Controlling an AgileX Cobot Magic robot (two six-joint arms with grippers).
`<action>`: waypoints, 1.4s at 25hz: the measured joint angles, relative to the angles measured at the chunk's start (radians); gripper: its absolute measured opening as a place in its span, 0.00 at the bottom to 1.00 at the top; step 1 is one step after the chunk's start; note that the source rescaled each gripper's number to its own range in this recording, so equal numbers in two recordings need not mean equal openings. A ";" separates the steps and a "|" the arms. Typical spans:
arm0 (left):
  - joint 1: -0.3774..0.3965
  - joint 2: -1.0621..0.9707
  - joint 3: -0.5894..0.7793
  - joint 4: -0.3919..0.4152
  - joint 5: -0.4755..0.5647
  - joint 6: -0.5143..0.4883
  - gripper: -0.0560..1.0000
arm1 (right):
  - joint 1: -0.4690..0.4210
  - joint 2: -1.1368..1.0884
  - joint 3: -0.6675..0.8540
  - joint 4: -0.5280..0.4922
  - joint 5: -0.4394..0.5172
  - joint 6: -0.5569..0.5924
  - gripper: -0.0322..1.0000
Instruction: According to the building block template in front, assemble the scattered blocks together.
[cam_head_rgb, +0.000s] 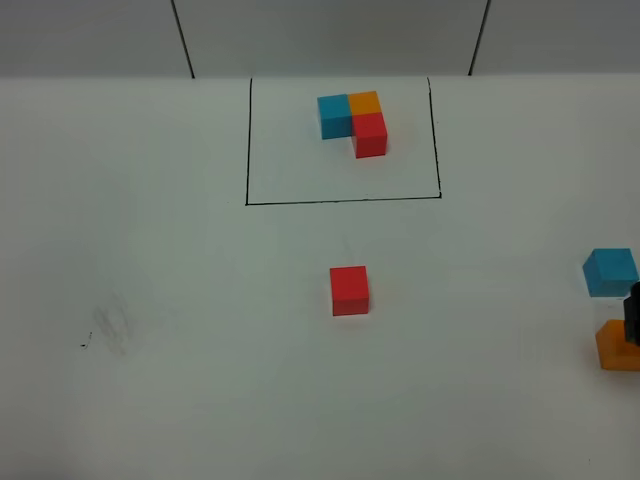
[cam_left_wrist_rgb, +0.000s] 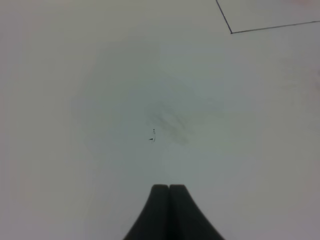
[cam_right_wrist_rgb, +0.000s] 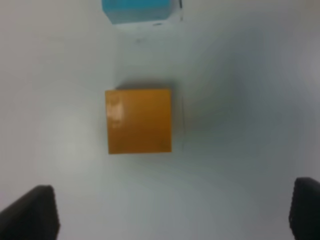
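White table (cam_head_rgb: 200, 400), matte, with one faint grey smudge (cam_head_rgb: 108, 330) at the far left. The left pincer (cam_left_wrist_rgb: 169, 189) hangs over the table with the smudge ahead of it, jaws pressed together and holding nothing.

Centre rear: a black drawn frame (cam_head_rgb: 247, 150) encloses the template (cam_head_rgb: 352, 120), a blue, an orange and a red cube touching in an L.

Centre, nearer: the loose red cube (cam_head_rgb: 349, 290) sits alone, well apart from both pincers.

Right edge: the loose blue cube (cam_head_rgb: 610, 272), and near it but not touching, the loose orange cube (cam_head_rgb: 618, 348).

The right pincer (cam_right_wrist_rgb: 168, 210) stands over the orange cube with its jaws wide apart. The cube lies ahead of the fingertips, roughly in line with the gap, untouched.
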 joint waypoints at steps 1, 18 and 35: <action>0.000 0.000 0.000 0.000 0.000 0.000 0.05 | 0.000 0.025 0.000 0.000 -0.012 -0.002 0.92; 0.000 0.000 0.000 0.000 0.000 0.000 0.05 | 0.000 0.265 0.000 0.075 -0.170 -0.089 0.92; 0.000 0.000 0.000 0.000 0.000 0.000 0.05 | 0.000 0.395 -0.001 0.075 -0.278 -0.110 0.84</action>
